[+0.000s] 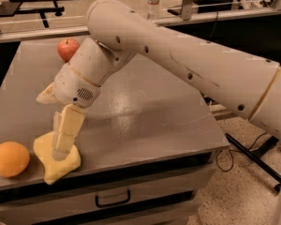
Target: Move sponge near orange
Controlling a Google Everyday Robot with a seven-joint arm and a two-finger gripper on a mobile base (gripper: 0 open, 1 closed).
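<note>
Gripper [61, 146] on sponge [60, 168], just beside orange [9, 159].

Tool [54, 125] low at left, spread open

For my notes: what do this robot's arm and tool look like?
The arm is thick, rounded and off-white, dotted with small dark recessed holes, with thin tan seam rings at the joints and a perforated grille on the wrist. No cables show on it. The tool, pale yellow and blocky, is down at the sponge at the front of the table.
</note>
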